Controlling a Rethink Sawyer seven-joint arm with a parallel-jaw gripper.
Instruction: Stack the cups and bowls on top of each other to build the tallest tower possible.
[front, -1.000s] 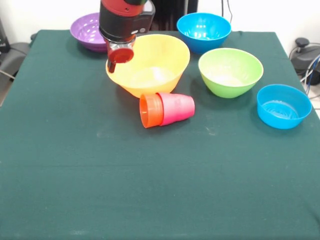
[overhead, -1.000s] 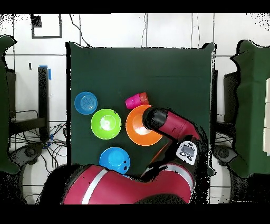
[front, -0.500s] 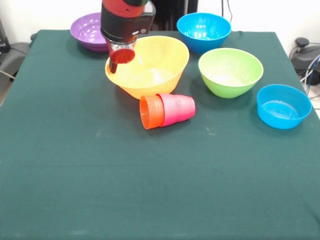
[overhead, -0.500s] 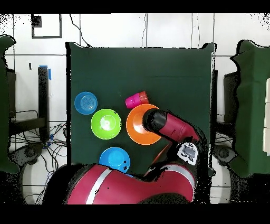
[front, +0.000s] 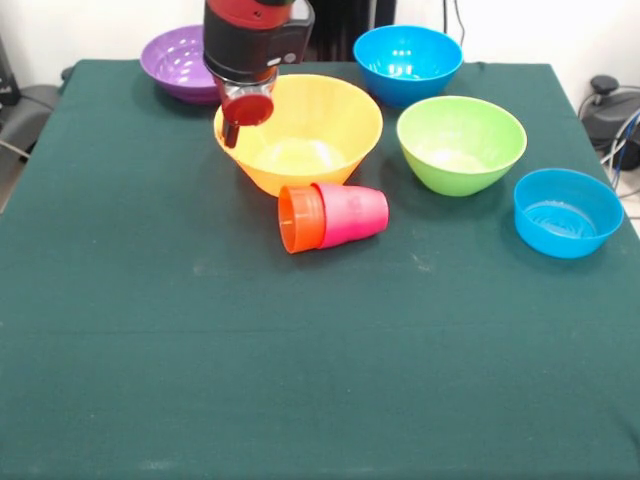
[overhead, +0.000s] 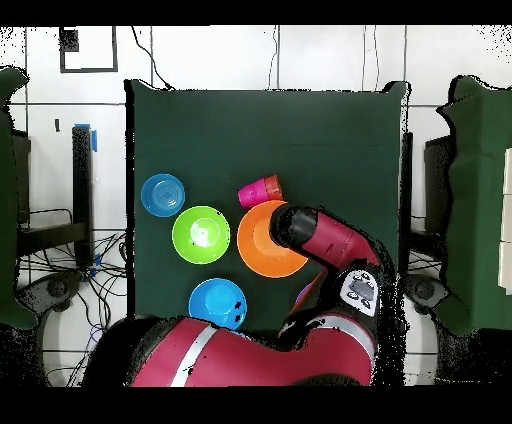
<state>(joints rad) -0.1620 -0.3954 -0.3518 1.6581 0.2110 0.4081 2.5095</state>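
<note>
A: Claw (front: 243, 112) sits at the yellow bowl's (front: 310, 140) rim — gripping it or loose, I can't tell.
B: Cups?
A: Orange cup (front: 300, 219) and pink cup (front: 355, 214) nested, lying sideways on the worktop (front: 300, 380), just in front of that bowl.

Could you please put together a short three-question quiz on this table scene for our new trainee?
1. True or false: the orange cup and the red-pink cup stand upright.
2. Which bowl's rim is the gripper at? A purple bowl B large orange-yellow bowl C lime green bowl
3. How many blue bowls show in the front view?

Key: 1 false, they lie on their sides, nested. 2 B. 3 two.
</note>
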